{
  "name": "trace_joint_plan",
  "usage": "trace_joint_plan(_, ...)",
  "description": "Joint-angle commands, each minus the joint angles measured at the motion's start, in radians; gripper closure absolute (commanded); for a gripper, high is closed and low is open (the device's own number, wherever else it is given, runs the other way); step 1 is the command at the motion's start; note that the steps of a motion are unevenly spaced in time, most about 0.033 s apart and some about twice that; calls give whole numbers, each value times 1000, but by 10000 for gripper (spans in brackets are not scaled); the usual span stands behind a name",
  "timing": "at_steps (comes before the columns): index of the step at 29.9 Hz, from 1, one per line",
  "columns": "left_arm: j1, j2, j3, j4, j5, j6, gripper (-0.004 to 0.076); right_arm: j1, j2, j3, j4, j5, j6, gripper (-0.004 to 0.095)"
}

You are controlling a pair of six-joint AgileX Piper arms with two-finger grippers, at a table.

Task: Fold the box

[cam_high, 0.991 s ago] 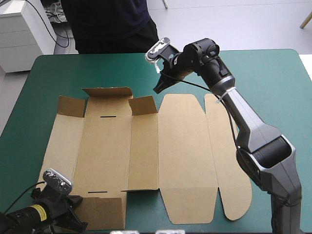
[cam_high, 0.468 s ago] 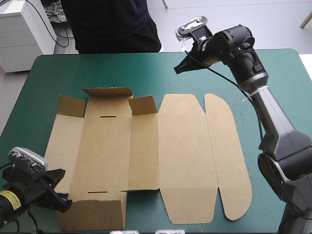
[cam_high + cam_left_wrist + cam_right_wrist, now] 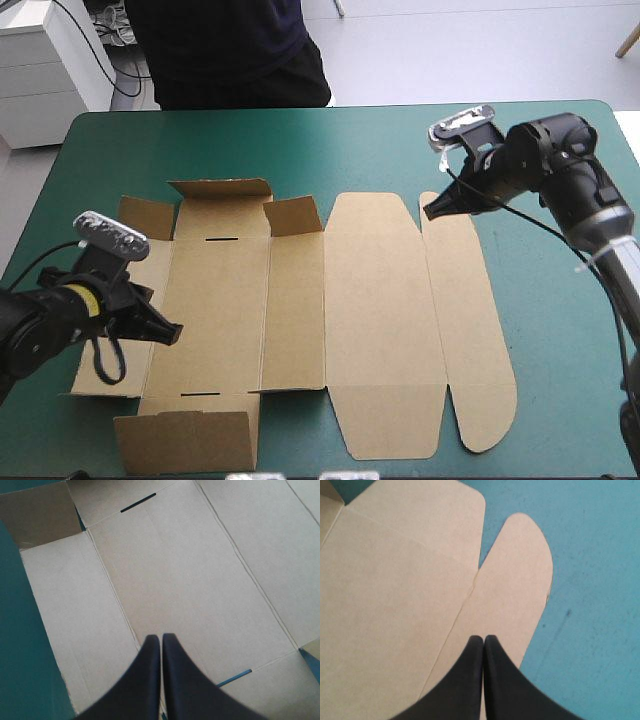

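The brown box [image 3: 370, 320] lies as a flat cut sheet across the middle of the table, with small flaps [image 3: 222, 190] slightly raised at its far left end. My left gripper [image 3: 168, 335] is shut and hovers over the left side panel; in the left wrist view its tips [image 3: 161, 637] meet above the board [image 3: 190, 580] near a slot [image 3: 234, 678]. My right gripper [image 3: 430, 212] is shut, just over the far end of the rounded outer flap [image 3: 470, 330]. The right wrist view has the tips [image 3: 484, 639] above that flap [image 3: 520, 580]. Neither gripper holds anything.
The teal-green cover [image 3: 560, 300] shows bare to the right of the box and along the far side [image 3: 250, 140]. A loose near flap [image 3: 190, 440] lies close to the table's front edge. Beyond the far left corner stands a white cabinet [image 3: 45, 70].
My left gripper came up from the near left corner to over the box's left panel. My right gripper swung from the far middle to the right and down toward the rounded flap.
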Motion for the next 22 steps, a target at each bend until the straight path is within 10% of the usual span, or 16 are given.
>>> trace_joint_plan(1,-3,84,-76,-5,-46,29,722,-16,-153,122,1,-87,-9,928)
trace_joint_plan(22,136,225,-215,-317,27,225,708,-16,-655,545,5,-132,24,928)
